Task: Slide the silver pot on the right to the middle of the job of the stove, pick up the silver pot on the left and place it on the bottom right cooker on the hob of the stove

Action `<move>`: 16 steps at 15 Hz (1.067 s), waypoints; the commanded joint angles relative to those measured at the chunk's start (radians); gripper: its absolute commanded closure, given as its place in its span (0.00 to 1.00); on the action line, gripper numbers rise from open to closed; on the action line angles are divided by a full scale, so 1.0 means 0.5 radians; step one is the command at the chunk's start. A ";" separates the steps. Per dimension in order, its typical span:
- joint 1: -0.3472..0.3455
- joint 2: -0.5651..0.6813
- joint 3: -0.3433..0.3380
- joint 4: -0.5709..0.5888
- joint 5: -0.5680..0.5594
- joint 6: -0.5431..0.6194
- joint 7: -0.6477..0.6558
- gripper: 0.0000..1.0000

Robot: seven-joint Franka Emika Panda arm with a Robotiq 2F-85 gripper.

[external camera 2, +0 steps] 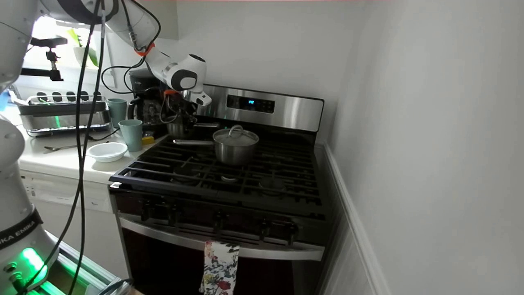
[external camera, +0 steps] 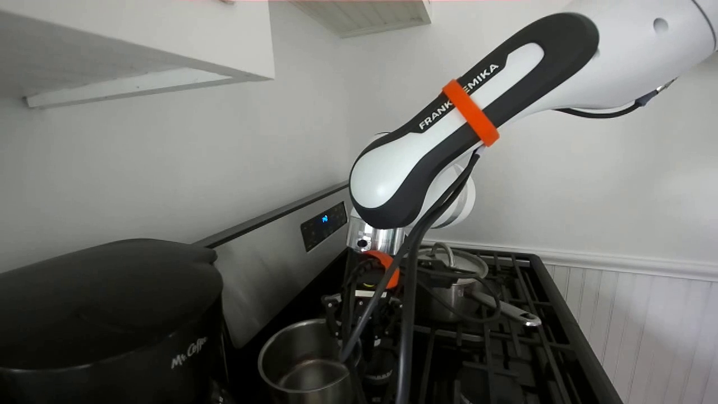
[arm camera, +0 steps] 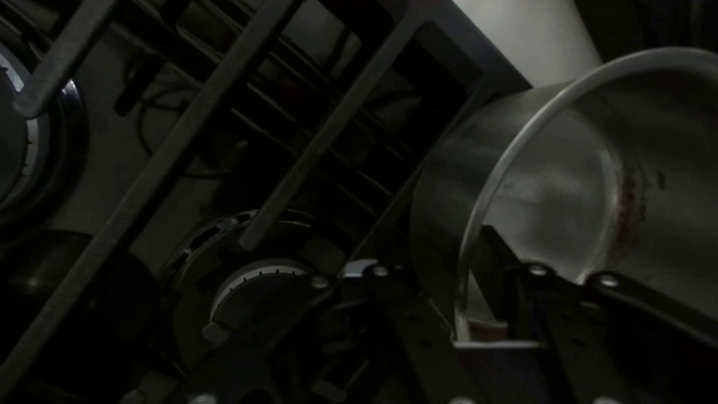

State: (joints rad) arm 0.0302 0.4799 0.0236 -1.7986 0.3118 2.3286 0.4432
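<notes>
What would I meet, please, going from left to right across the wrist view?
Cropped burner at the left edge → second burner → open silver pot, cut off by the right edge.

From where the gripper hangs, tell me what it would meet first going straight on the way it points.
Probably the open pot: in the wrist view, the gripper lines up with its rim, one finger overlapping its inside. How close they are in depth is unclear.
</notes>
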 commanded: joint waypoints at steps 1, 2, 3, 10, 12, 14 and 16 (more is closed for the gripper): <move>0.016 0.048 -0.018 0.058 0.031 0.004 0.038 0.90; 0.013 0.045 -0.021 0.055 0.033 0.012 0.038 0.97; 0.010 0.037 -0.022 0.051 0.038 0.015 0.036 1.00; -0.052 -0.131 -0.038 -0.069 0.068 0.050 -0.022 0.99; -0.056 -0.193 -0.052 -0.101 0.044 0.064 -0.042 0.99; -0.052 -0.260 -0.074 -0.128 0.012 0.071 -0.049 0.99; -0.053 -0.337 -0.098 -0.160 -0.010 0.074 -0.047 0.99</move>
State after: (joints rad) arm 0.0037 0.4082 -0.0137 -1.8144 0.3113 2.3450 0.4293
